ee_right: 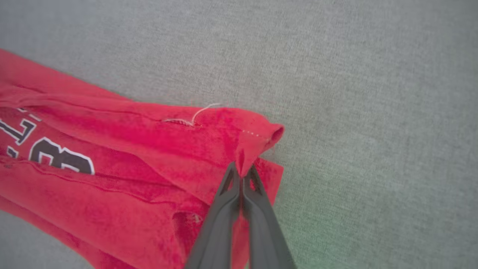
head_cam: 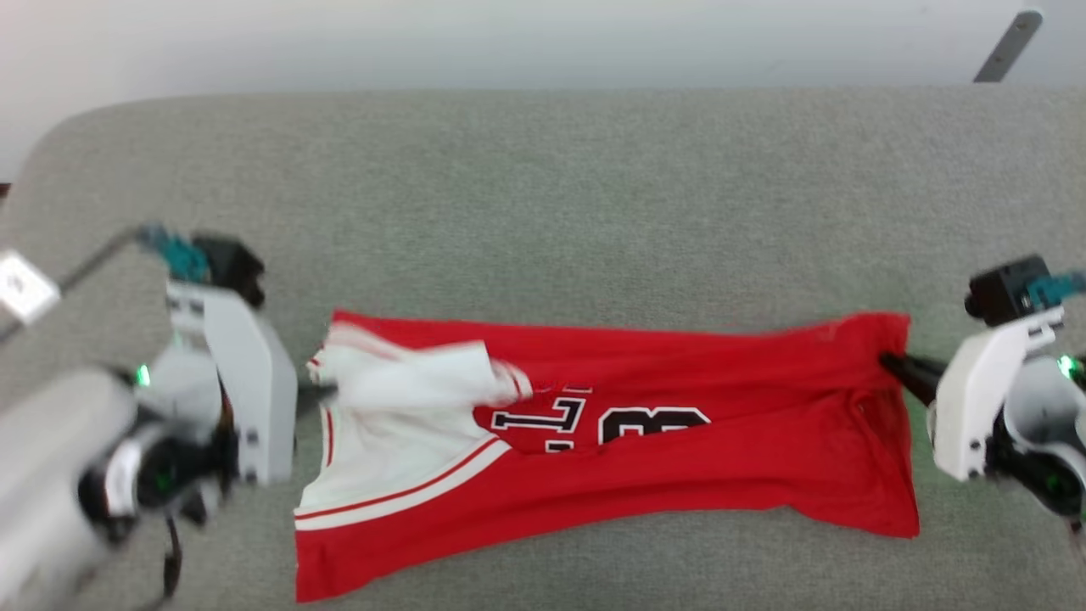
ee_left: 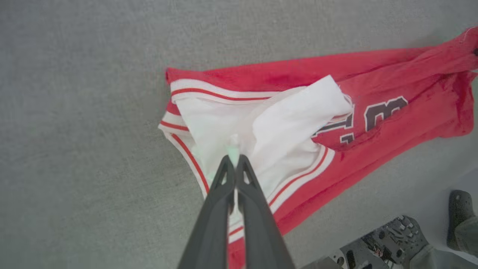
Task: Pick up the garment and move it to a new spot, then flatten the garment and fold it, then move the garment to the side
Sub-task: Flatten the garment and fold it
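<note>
The garment (head_cam: 679, 484), a red jersey with white sleeves, striped trim and black lettering, lies stretched lengthwise across the grey padded surface (head_cam: 543, 187). At its left end my left gripper (head_cam: 327, 392) is shut on the white sleeve part; in the left wrist view the closed fingertips (ee_left: 233, 160) pinch a small peak of white cloth on the garment (ee_left: 283, 71). My right gripper (head_cam: 887, 363) is shut on the red hem corner at the right end. In the right wrist view that gripper (ee_right: 242, 170) clamps a raised fold of the garment (ee_right: 168, 149).
The grey surface (ee_right: 373, 93) extends well beyond the garment on the far side, left and right. A pale wall runs behind its far edge, with a grey bar (head_cam: 1008, 47) at top right. Robot base parts (ee_left: 388, 239) and a dark shoe-like shape (ee_left: 461, 220) show below the near edge.
</note>
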Robot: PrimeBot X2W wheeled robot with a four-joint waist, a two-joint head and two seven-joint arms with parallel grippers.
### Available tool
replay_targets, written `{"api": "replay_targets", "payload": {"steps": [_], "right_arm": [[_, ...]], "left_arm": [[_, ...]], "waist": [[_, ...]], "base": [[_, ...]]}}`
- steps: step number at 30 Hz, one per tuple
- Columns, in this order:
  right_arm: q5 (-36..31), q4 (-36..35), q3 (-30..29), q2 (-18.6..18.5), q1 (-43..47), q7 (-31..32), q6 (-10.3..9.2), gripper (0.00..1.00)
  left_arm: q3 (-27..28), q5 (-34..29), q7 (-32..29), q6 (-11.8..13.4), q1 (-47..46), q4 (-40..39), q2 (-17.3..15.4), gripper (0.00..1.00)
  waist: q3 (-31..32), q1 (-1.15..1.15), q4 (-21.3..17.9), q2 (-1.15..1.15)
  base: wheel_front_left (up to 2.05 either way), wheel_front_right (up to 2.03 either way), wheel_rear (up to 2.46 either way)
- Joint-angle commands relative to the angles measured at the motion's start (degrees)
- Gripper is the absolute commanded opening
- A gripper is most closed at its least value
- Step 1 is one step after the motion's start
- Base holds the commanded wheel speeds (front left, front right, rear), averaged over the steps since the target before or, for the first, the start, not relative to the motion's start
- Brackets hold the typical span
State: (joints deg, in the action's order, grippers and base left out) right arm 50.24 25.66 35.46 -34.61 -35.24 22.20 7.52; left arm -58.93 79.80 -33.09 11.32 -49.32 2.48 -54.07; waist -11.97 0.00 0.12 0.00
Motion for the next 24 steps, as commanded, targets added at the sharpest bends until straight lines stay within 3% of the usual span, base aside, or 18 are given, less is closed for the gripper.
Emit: {"api": "replay_targets", "payload": {"steps": [1, 7, 16, 19, 20, 21, 22, 23, 24], "right_arm": [[0.79, -0.06, -0.15, -0.50, 1.80, 0.05, -0.06, 0.00], [1.14, -0.08, 0.84, -1.10, 5.99, 1.59, -0.06, 0.00], [0.25, 1.91, 1.21, 0.23, 7.70, 3.38, -0.06, 0.00], [0.17, 3.02, 1.07, 1.05, 7.90, 4.14, -0.06, 0.43], [0.27, 3.28, 0.93, 1.32, 8.00, 4.39, -0.06, 0.60], [0.29, 3.59, 0.79, 1.48, 8.16, 4.80, -0.06, 0.76], [0.28, 3.74, 0.70, 1.63, 8.28, 5.14, -0.06, 0.91], [0.31, 3.90, 0.44, 1.73, 8.31, 5.43, -0.06, 1.00], [0.31, 4.03, 0.20, 1.81, 8.40, 5.69, -0.06, 1.00]], "left_arm": [[-0.10, 0.93, 0.57, 1.24, 2.29, -1.83, -0.71, 0.00], [-1.27, 3.27, 2.39, 3.71, 8.67, -6.01, -2.13, 0.00], [-3.06, 3.16, 3.42, 1.59, 11.37, -2.91, 0.33, 0.00], [-3.09, 3.06, 4.31, 0.32, 11.71, -0.66, 1.39, 0.50], [-3.11, 3.10, 4.49, 0.07, 11.86, -0.01, 1.59, 0.88], [-3.16, 3.13, 4.68, -0.35, 12.00, 0.64, 1.73, 1.00], [-3.06, 3.29, 4.98, -0.53, 12.14, 1.06, 1.81, 1.00], [-2.94, 3.42, 5.13, -0.66, 12.23, 1.40, 1.83, 1.00], [-2.97, 3.19, 5.41, -0.93, 12.26, 1.62, 1.83, 1.00]], "waist": [[0.64, 0.00, 0.65, 0.00], [1.16, 0.00, 0.82, 0.00], [2.29, 0.00, 0.60, 0.00], [3.24, 0.00, 0.53, 0.00], [3.67, 0.00, 0.53, 0.00], [4.13, 0.00, 0.53, 0.00], [4.61, 0.00, 0.53, 0.00], [5.10, 0.00, 0.54, 0.00], [5.66, 0.00, 0.61, 0.00]], "base": [[0.00, 0.00, 0.00], [0.00, 0.00, 0.00], [0.00, 0.00, 0.00], [0.00, 0.00, 0.00], [0.00, 0.00, 0.00], [0.00, 0.00, 0.00], [0.00, 0.00, 0.00], [0.00, 0.00, 0.00], [0.00, 0.00, 0.00]]}}
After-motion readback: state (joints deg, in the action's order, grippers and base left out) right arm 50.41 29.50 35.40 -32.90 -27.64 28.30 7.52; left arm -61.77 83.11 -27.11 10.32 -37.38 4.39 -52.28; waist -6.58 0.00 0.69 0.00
